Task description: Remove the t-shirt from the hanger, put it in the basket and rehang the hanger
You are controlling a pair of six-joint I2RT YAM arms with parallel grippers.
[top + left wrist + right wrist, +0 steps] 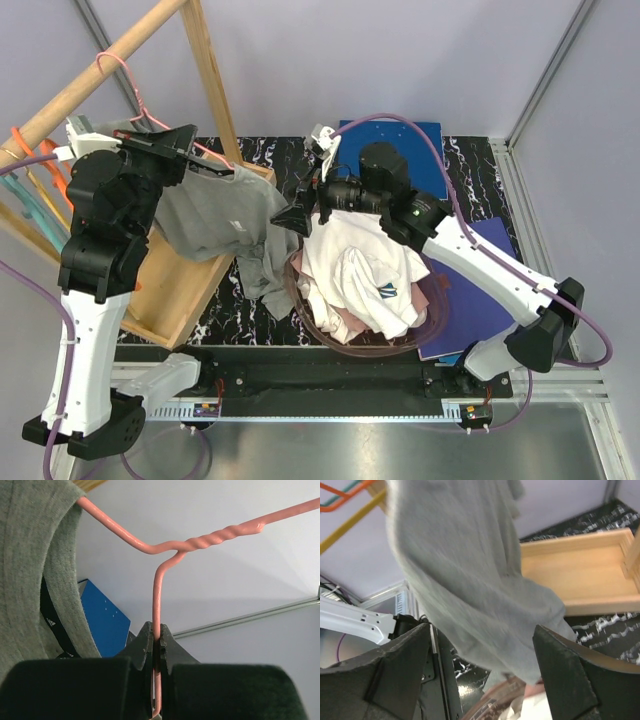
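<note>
A grey t-shirt (215, 215) hangs on a pink wire hanger (150, 118) below the wooden rail (90, 85) at the left. My left gripper (185, 140) is shut on the hanger's wire (156, 605) just below its twisted neck. The shirt's collar (30, 575) fills the left of the left wrist view. My right gripper (293, 217) is open beside the shirt's right edge. In the right wrist view the grey shirt (470, 595) hangs between and beyond the open fingers (565, 675), not gripped.
A basket (430, 310) of white and pink clothes stands under my right arm. A wooden tray (175, 290) lies at the rack's foot. Blue boards (420, 145) lie at the back and right. Orange and teal hangers (40, 185) hang at far left.
</note>
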